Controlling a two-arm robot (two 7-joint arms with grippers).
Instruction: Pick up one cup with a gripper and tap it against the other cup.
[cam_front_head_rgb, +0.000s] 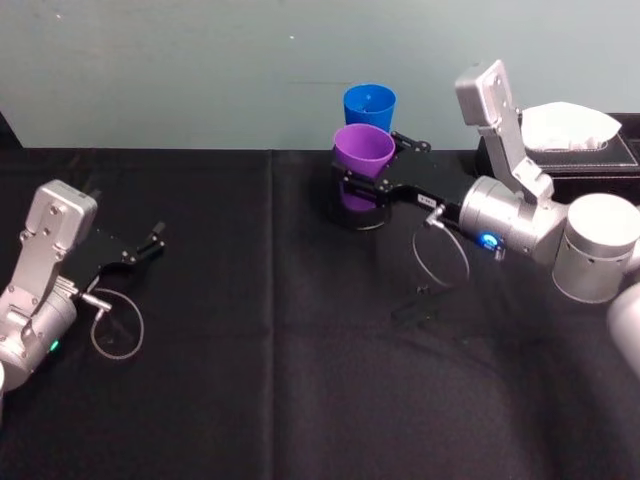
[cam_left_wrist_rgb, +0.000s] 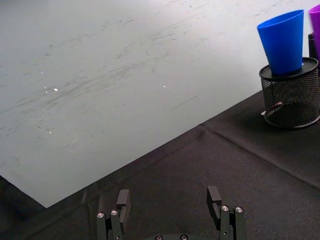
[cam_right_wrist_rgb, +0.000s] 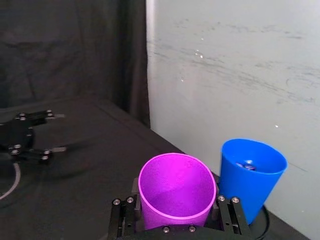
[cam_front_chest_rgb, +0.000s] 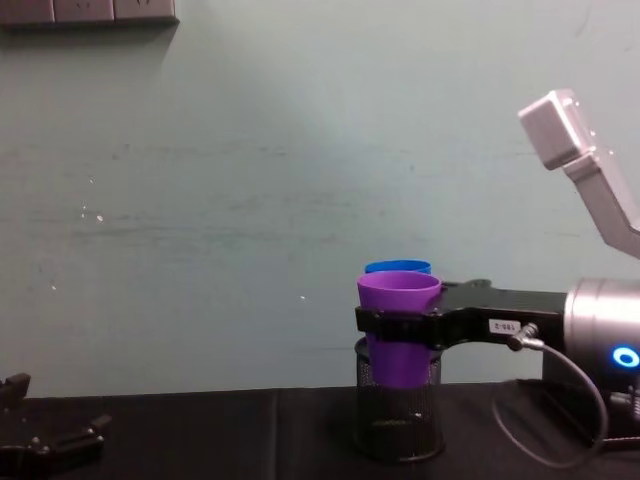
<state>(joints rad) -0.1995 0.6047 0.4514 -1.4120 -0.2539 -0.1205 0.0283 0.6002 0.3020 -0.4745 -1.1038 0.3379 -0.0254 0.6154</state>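
Nearest me, at the lower left of the head view, the left tool sits parked over the black desk, its fingers spread wide with nothing between them. Farther in, right of centre, the right tool is closed around the purple cup, gripping it below the rim and holding it upright, clear of the desk. Just behind it the blue cup stands on an upturned black wire-mesh holder against the pale wall.

I judge the pick-up done and the tap itself in hand. From the right wrist view the two cups sit side by side, rims very close; I cannot tell whether they already touch. The next move calls for a short, gentle push of the purple cup toward the blue one, kept level, and light enough not to tip the holder.

My count: two cups, one purple and one blue; one mesh holder; two tools
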